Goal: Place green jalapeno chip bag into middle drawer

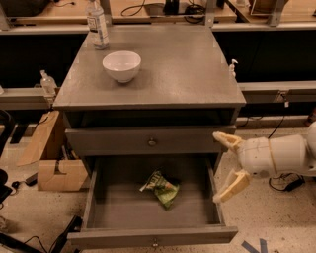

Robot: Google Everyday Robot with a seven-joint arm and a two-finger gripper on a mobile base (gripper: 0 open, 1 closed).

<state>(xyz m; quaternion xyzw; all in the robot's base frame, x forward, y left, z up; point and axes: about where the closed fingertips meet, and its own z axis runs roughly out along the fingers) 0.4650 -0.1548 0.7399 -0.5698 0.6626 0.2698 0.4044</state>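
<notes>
Speckled floor [281,225], cardboard box [58,175] left, wooden bench [54,11] behind.

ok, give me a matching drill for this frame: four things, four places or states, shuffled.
1. wrinkled green foil chip bag
2. round white bowl
3. clear plastic bottle
4. cream two-finger gripper

A. back left corner of the grey cabinet top
B. lying on the floor of the open grey drawer
C. open, at that drawer's right side
D. on that top, in front of the bottle

Pairs: 1-B, 2-D, 3-A, 4-C
</notes>
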